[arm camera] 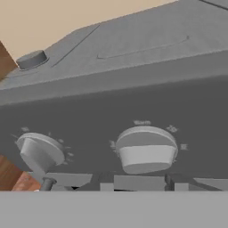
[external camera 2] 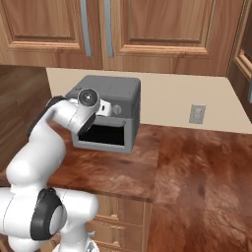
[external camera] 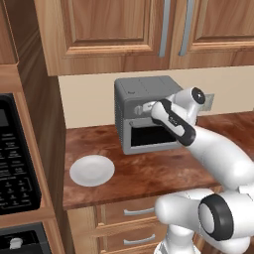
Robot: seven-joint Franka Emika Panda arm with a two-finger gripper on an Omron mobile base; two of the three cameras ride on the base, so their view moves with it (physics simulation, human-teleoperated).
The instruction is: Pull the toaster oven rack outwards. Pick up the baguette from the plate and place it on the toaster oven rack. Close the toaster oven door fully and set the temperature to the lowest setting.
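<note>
Though the hand (external camera: pixel 149 107) sat at the toaster oven (external camera: pixel 144 92) upper centre of the left base frame, its spread could not be told. Temperature knob (arm camera: pixel 147 149): centre of hand frame; rigid, smooth, small; pinch across its raised ridge.

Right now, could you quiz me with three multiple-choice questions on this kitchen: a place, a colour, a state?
1. Where is the plate? A on the counter, left of the toaster oven; B on top of the oven; C in a drawer.
2. The toaster oven's colour? A red; B dark grey; C white.
3. The plate is: A bare; B holding bread; C broken.
Answers: 1 A, it lies on the wood beside the oven; 2 B, its body is dark grey; 3 A, nothing lies on it.
</note>
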